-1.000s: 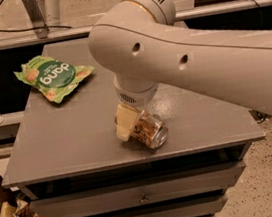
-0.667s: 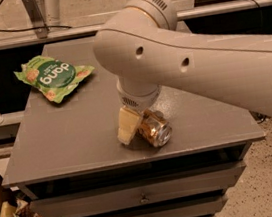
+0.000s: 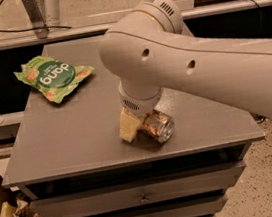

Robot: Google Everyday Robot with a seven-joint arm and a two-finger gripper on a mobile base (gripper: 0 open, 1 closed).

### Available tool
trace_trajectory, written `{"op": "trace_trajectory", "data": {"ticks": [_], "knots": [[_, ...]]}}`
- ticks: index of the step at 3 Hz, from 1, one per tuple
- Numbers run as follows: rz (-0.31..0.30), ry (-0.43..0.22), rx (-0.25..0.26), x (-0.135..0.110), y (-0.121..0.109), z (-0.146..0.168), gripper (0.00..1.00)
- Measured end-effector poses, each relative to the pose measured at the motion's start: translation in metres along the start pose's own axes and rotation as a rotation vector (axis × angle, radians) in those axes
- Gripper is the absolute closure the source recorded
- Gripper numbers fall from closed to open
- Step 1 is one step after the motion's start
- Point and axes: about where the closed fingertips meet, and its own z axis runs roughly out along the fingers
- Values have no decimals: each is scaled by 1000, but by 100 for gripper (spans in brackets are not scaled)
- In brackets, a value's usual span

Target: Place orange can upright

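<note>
Robot arm (image 3: 205,65) hangs over a toppled orange can (image 3: 158,125) near the front edge of the desk (image 3: 55,142).
The can lies on its side, its long axis running far-left to near-right, silver end facing near-right. It sits against the right side of the end effector (image 3: 137,125); whether that is clamped on it cannot be told.
</note>
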Motion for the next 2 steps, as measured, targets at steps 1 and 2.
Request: {"op": "trace_trajectory", "data": {"ticks": [1, 2], "knots": [[0, 0, 0, -1, -1, -5, 70], [1, -17, -8, -4, 2, -7, 93]]}}
